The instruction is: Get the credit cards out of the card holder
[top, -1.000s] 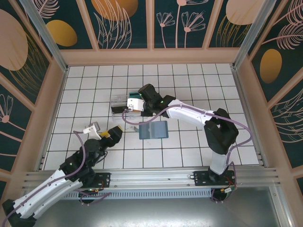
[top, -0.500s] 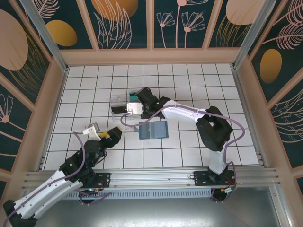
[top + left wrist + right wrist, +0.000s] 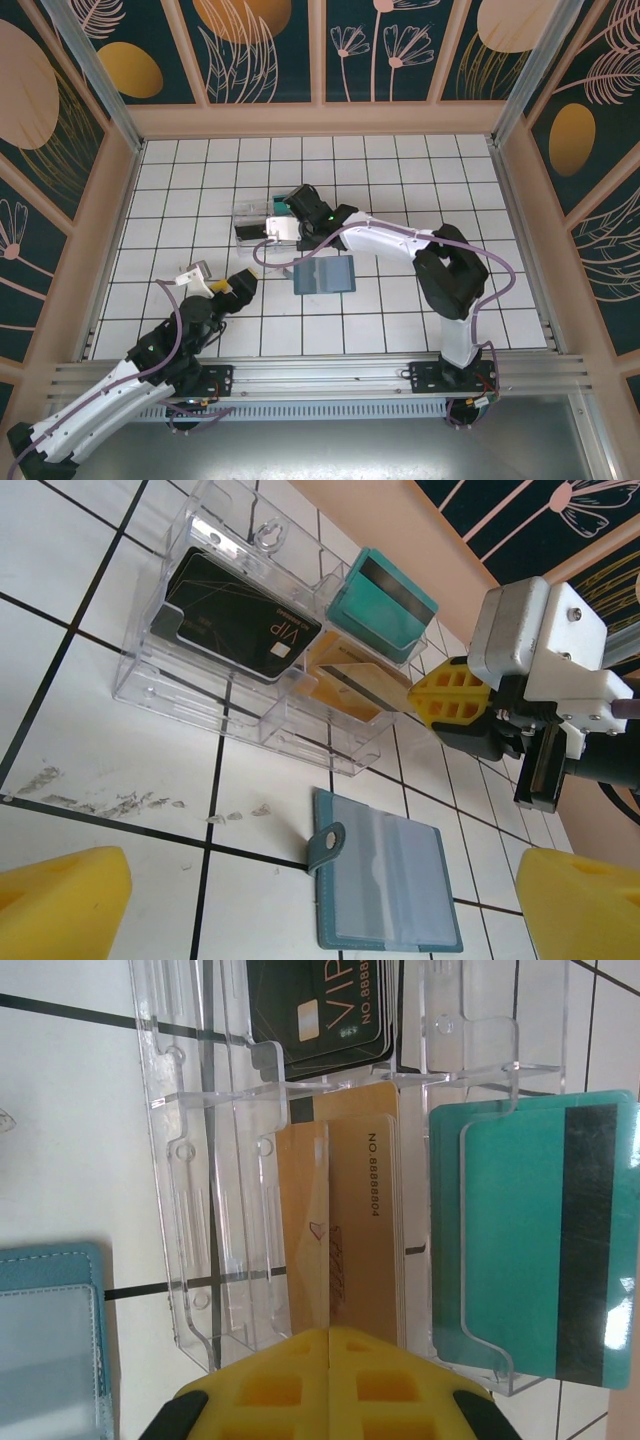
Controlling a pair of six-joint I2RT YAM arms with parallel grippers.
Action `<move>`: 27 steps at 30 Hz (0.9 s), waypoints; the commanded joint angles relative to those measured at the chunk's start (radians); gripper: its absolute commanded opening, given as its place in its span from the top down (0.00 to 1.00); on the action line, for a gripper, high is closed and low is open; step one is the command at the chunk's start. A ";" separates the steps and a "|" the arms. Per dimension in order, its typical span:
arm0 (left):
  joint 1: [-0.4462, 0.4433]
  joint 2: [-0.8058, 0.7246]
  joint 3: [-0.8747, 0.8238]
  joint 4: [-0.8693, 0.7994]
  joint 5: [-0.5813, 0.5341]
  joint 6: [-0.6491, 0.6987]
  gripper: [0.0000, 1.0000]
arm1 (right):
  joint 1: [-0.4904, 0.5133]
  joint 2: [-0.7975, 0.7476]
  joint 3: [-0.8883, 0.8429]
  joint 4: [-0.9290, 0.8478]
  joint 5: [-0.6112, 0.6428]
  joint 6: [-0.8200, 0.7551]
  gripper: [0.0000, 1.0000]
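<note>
On the tiled table [image 3: 100,770], black card [image 3: 235,620] reads "VIP", tan card [image 3: 360,1230] "NO.8888804".

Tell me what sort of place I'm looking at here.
Probably a staged robot test cell rather than a real room: a left arm and a right arm bolted to a metal rail, on a white tiled tabletop fenced in by floral wall panels.

card holder [image 3: 50,1360] — near middle of table
</note>
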 commanded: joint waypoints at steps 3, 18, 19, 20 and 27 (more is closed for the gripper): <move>0.002 -0.004 -0.010 -0.011 -0.010 -0.009 0.01 | 0.008 0.038 0.056 -0.022 0.010 -0.001 1.00; 0.002 -0.004 -0.006 -0.011 -0.014 -0.002 0.01 | -0.003 0.071 0.084 0.027 0.060 0.048 0.67; 0.001 -0.004 -0.006 -0.013 -0.014 0.000 0.01 | -0.003 0.070 0.087 0.022 0.054 0.053 0.66; 0.001 -0.004 -0.005 -0.013 -0.016 0.002 0.01 | -0.003 0.068 0.089 0.017 0.045 0.058 0.65; 0.002 0.007 -0.005 -0.001 -0.021 0.006 0.01 | -0.005 0.059 0.089 0.006 -0.002 0.091 0.60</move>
